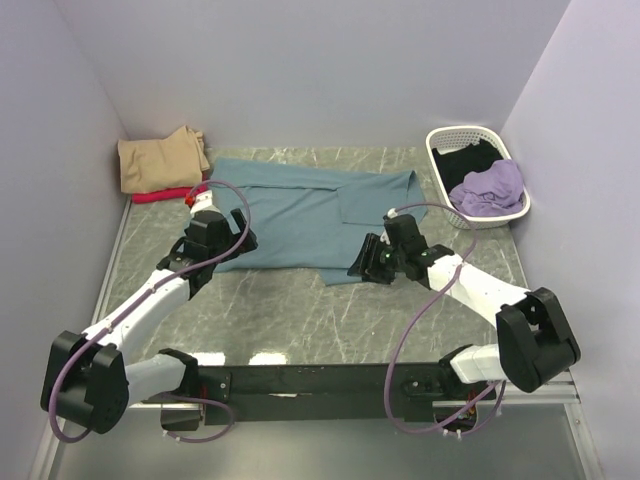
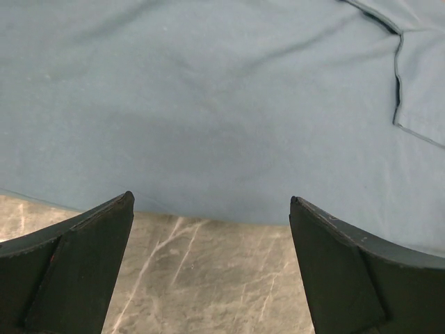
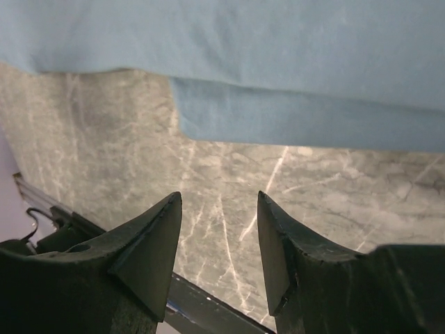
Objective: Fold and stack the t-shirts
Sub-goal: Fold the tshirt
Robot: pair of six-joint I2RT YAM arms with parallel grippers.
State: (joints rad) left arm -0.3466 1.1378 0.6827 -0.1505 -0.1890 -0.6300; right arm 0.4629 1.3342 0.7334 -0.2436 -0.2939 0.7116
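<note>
**Both grippers open at the near edge of the teal t-shirt, with no cloth held**

In the top view, you see the teal t-shirt point(image 1: 300, 215) spread flat across the middle of the marble table point(image 1: 300, 325), with one flap folded over on its right half. The left gripper point(image 1: 222, 238) sits at the shirt's lower left edge. The right gripper point(image 1: 372, 262) sits at its lower right corner, where a small tab of cloth juts toward the bottom of the frame.

In the left wrist view, the left gripper's fingers point(image 2: 83, 257) stand as wide apart as they go. Between them you see only bare marble and the shirt's hem, which crosses the frame just above the fingertips. Nothing is gripped.

In the right wrist view, the right gripper point(image 3: 219, 198) has its jaws about half open. Veined marble shows through the gap, and the teal cloth point(image 3: 278, 56) fills the top of the frame, well clear of the fingertips. It holds nothing.

At the upper left of the top view, a folded tan t-shirt point(image 1: 160, 160) lies on a red t-shirt point(image 1: 150, 197), just beside the teal shirt's far left corner. At the upper right, the white basket point(image 1: 440, 138) holds a black t-shirt point(image 1: 468, 157) and a lilac t-shirt point(image 1: 490, 187).
</note>
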